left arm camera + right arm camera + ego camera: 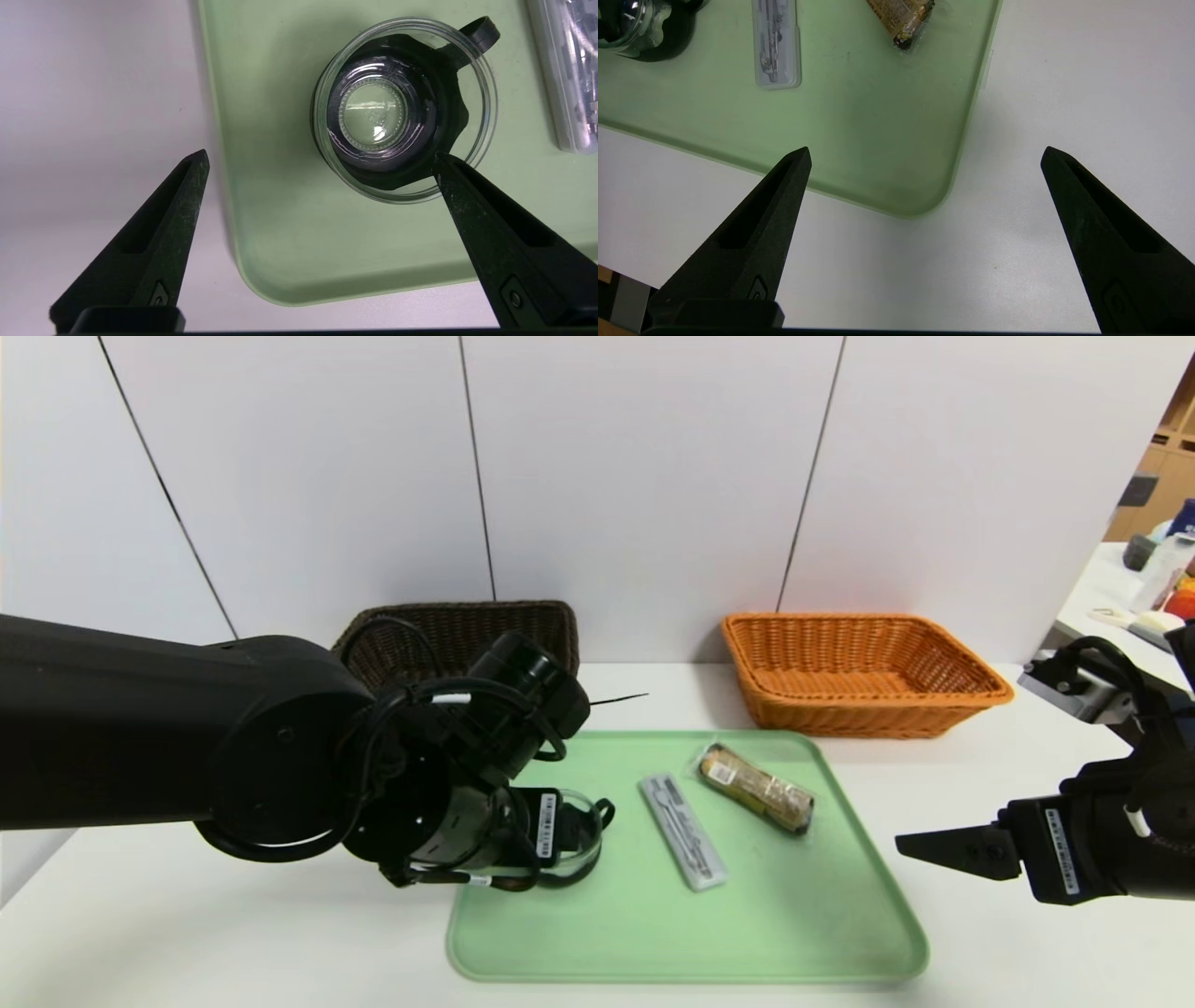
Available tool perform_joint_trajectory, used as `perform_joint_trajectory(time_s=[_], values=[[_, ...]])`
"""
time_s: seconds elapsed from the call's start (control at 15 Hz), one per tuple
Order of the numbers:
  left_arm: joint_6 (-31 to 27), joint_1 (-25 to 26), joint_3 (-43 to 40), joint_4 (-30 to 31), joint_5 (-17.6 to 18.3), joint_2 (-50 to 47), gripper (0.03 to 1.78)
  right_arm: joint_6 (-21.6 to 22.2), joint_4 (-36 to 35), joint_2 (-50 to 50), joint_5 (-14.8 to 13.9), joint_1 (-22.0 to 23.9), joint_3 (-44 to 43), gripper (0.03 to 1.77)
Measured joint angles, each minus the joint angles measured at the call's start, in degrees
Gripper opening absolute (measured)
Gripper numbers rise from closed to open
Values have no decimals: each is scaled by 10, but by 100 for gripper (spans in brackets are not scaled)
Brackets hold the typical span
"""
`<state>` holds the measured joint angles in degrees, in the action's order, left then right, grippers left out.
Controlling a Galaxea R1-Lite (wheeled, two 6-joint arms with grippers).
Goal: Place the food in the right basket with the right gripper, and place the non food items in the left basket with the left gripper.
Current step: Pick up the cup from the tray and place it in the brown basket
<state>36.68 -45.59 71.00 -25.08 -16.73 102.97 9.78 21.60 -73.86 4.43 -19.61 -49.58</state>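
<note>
On the green tray (840, 915) lie a wrapped brown snack bar (758, 788), a clear flat case (682, 831) and a clear glass cup with a black sleeve and handle. From the left wrist the cup (404, 109) is seen from above, upright. My left gripper (320, 156) hangs open over the tray's near left corner, one fingertip (444, 163) over the cup's rim. Off the tray's right edge, my right gripper (924, 151) stands open over bare table with nothing between its fingers (943, 847). The snack bar (901, 18) and the case (776, 44) lie ahead of it.
A dark brown wicker basket (457, 635) stands at the back left, partly behind my left arm. An orange wicker basket (859, 672) stands at the back right. The white table (1008, 756) ends at a wall behind. Clutter sits on another table far right (1158, 588).
</note>
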Motion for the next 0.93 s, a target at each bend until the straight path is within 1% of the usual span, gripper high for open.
perform_joint_trajectory(time_s=[0.4,0.6,0.67,0.8,0.93], values=[[-55,0,-11,3,0,-5,169,0,0,0,0,0,2,170],[-64,0,-22,14,1,-11,169,-1,0,0,0,0,2,170],[-67,0,-27,23,1,-12,169,-1,1,1,0,0,3,170],[-82,0,-47,61,0,-17,169,-1,1,1,0,0,3,170],[-130,0,-80,113,1,-24,169,-1,1,2,0,0,3,170]])
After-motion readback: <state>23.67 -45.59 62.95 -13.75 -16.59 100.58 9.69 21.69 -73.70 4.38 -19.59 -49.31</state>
